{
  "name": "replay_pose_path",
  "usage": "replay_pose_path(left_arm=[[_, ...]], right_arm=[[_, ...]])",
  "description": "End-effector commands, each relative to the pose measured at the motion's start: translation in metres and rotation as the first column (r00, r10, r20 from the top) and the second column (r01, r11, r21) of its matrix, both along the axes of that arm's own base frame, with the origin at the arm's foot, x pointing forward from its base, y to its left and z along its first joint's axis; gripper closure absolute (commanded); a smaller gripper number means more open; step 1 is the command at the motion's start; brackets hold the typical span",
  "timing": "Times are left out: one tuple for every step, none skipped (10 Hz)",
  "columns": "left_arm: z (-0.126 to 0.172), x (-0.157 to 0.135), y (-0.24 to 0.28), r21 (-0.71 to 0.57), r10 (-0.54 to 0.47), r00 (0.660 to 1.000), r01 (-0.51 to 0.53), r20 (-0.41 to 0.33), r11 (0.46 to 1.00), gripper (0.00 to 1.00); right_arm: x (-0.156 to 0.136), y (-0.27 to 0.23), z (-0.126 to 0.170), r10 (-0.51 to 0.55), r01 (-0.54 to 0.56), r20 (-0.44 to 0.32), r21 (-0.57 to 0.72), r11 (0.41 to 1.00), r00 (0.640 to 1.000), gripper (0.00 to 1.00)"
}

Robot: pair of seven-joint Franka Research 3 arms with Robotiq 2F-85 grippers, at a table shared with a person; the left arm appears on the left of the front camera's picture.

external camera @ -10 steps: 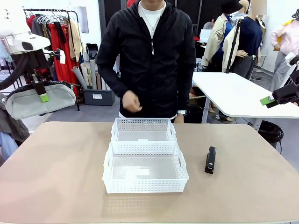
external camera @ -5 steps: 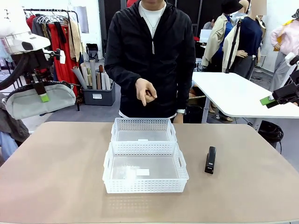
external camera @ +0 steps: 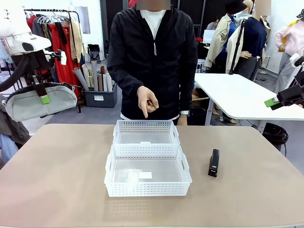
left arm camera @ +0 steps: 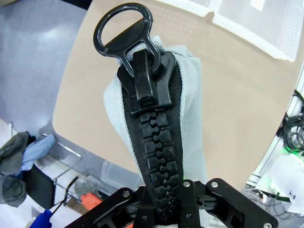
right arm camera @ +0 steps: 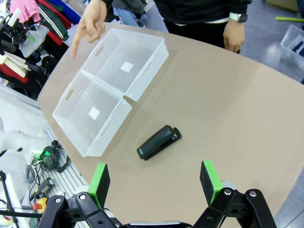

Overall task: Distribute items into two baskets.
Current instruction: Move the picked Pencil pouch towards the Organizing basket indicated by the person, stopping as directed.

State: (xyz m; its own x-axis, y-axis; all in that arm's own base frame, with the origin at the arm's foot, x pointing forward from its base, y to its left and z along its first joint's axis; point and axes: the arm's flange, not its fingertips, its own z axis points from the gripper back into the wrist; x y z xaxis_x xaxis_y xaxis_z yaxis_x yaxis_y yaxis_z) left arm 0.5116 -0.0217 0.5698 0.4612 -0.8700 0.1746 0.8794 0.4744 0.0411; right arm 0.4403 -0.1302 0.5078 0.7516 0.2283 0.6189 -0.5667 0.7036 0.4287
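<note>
Waist bag (external camera: 23, 107) hangs clamped in left gripper (external camera: 42, 96), aloft at left. Right gripper (right arm camera: 154, 176) spread wide, empty, well apart from stapler (right arm camera: 159, 142). Person's hand (external camera: 147, 101) points down over far basket (external camera: 142, 122).

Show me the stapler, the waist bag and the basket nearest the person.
stapler (external camera: 214, 163), front view, middle of its black top.
waist bag (external camera: 28, 107), front view, on the grey fabric body.
far basket (external camera: 145, 126), front view, on its far lattice wall.
</note>
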Motion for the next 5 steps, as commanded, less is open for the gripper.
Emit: replay_pose_path(left_arm=[[0.0012, -0.0007, 0.0004, -0.005, 0.012, 1.000, -0.012, 0.012, 1.000, 1.00], [0.0012, -0.0007, 0.0004, -0.005, 0.012, 1.000, -0.012, 0.012, 1.000, 1.00], [0.0012, -0.0007, 0.0004, -0.005, 0.012, 1.000, -0.012, 0.012, 1.000, 1.00], [0.0012, -0.0007, 0.0004, -0.005, 0.012, 1.000, -0.012, 0.012, 1.000, 1.00], [0.0012, -0.0007, 0.0004, -0.005, 0.012, 1.000, -0.012, 0.012, 1.000, 1.00]], right_arm=[[-0.0001, 0.0002, 0.0015, -0.001, 0.001, 0.002, 0.002, 1.000, 1.000, 0.00], [-0.0001, 0.0002, 0.0015, -0.001, 0.001, 0.002, 0.002, 1.000, 1.000, 0.00], [-0.0001, 0.0002, 0.0015, -0.001, 0.001, 0.002, 0.002, 1.000, 1.000, 0.00], [-0.0001, 0.0002, 0.0015, -0.001, 0.001, 0.002, 0.002, 1.000, 1.000, 0.00], [-0.0001, 0.0002, 0.0015, -0.001, 0.001, 0.002, 0.002, 1.000, 1.000, 0.00]])
